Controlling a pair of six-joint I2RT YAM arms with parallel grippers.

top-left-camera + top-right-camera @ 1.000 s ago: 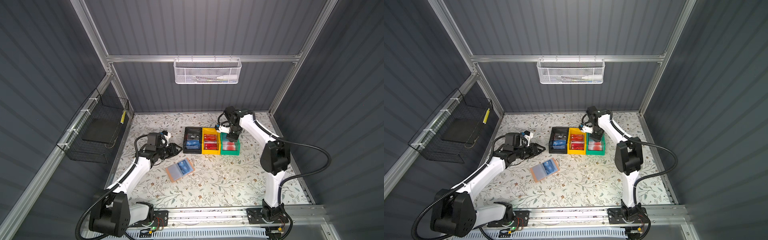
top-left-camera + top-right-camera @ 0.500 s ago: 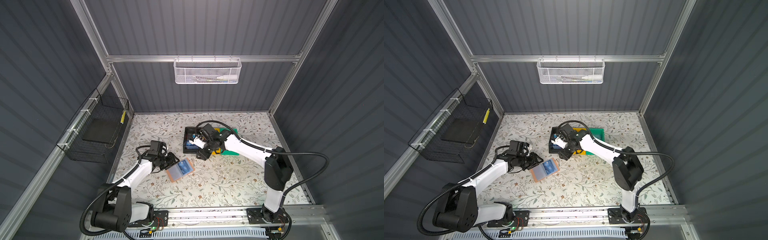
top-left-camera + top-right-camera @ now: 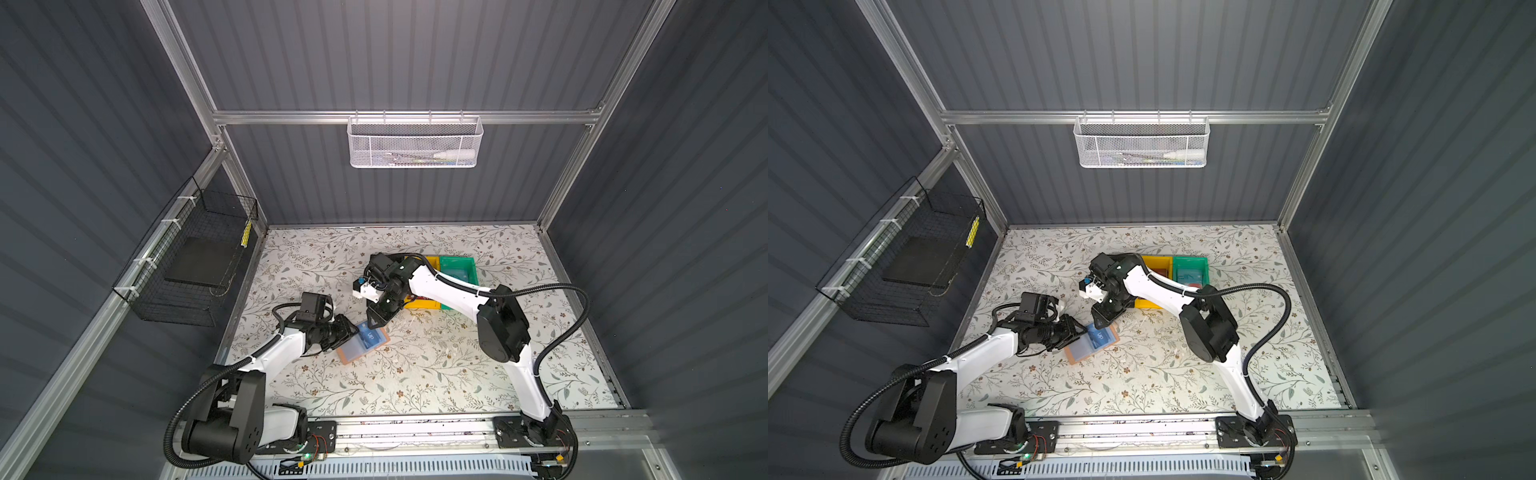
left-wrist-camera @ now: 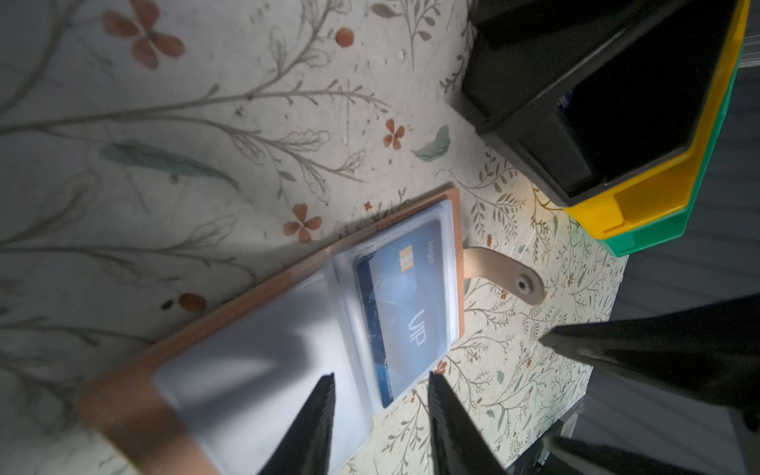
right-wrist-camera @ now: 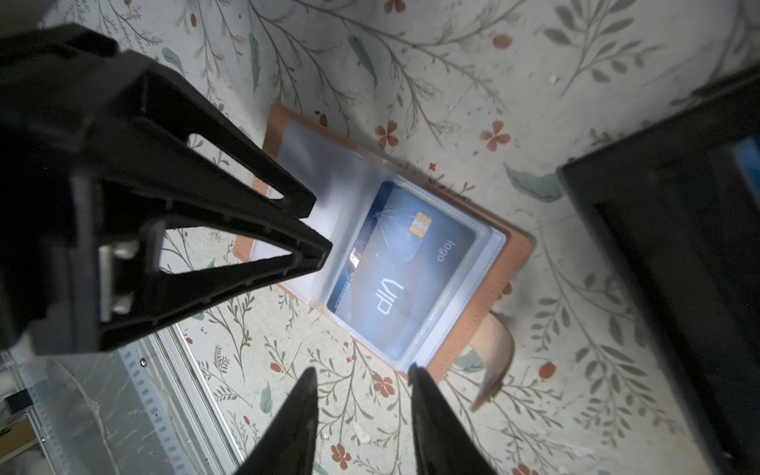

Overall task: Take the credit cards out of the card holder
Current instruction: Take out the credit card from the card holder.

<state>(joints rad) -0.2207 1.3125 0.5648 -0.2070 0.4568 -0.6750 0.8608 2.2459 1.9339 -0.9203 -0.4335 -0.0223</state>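
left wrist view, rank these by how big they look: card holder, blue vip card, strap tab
1. card holder
2. blue VIP card, inside its sleeve
3. strap tab
All three lie together, so nearness barely matters.

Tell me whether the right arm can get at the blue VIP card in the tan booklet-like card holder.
Probably yes. The right gripper hangs open beside the card holder, near the blue VIP card; the left gripper sits over the empty sleeve, off the card.
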